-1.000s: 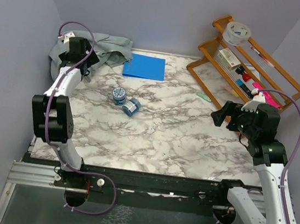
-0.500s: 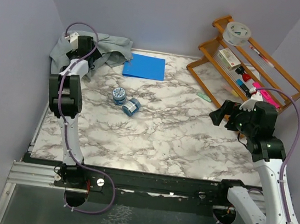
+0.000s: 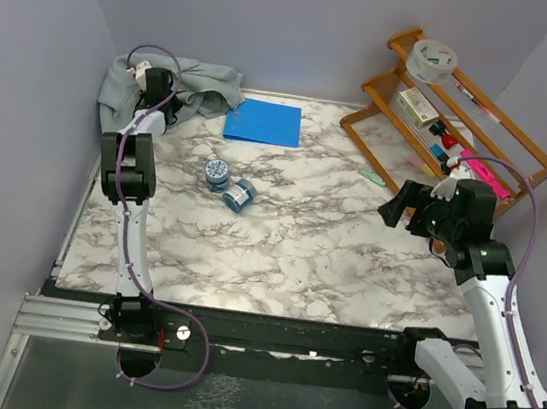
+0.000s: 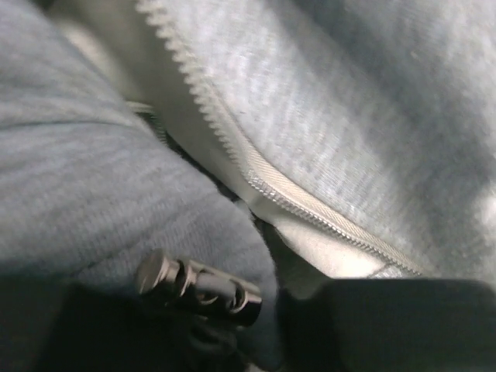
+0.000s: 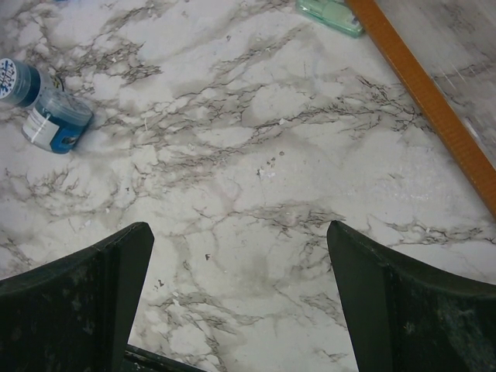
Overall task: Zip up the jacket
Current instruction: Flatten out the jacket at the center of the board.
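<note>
The left arm (image 3: pixel 128 160) has reached deeper into the bench's (image 3: pixel 299 238) far-left corner, where the jacket (image 3: pixel 209 80) lies heaped, its zipper (image 4: pixel 256 174) running diagonally just ahead of the left fingers (image 4: pixel 403 318) (grasp cannot be told), while the right fingers (image 5: pixel 85 294) stand released, well apart from it.

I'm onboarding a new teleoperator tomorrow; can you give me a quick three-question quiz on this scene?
1. True or false: the right gripper holds the jacket.
2. Which lies closest to the blue pad? A) the jacket B) the wooden rack C) the right gripper
3. How many small blue jars are on the marble table?
Key: 1 false, its jaws stand open over bare marble; 2 A; 3 two.
</note>
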Robot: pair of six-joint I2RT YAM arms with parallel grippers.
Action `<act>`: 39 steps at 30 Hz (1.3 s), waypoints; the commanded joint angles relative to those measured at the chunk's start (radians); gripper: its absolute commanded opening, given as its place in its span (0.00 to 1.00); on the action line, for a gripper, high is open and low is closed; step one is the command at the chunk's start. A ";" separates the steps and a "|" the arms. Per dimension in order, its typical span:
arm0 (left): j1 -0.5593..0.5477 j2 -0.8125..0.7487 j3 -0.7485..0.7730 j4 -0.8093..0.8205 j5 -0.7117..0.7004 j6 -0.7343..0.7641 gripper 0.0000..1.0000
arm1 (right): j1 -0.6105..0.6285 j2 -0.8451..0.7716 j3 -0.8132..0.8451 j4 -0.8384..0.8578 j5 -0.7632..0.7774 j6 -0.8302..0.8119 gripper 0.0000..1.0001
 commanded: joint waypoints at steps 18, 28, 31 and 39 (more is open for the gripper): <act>-0.014 -0.550 -0.076 0.020 0.479 0.152 0.00 | 0.000 -0.097 0.030 -0.009 -0.052 0.002 1.00; -0.125 -0.851 -0.185 -0.089 0.731 0.209 0.00 | -0.001 -0.153 0.050 -0.048 -0.065 0.002 1.00; -0.177 -0.957 -0.305 -0.110 0.775 0.229 0.00 | 0.000 -0.165 0.044 -0.053 -0.075 0.011 1.00; -0.204 -1.225 -0.649 -0.302 0.830 0.347 0.00 | 0.000 -0.182 0.003 -0.060 -0.109 0.027 1.00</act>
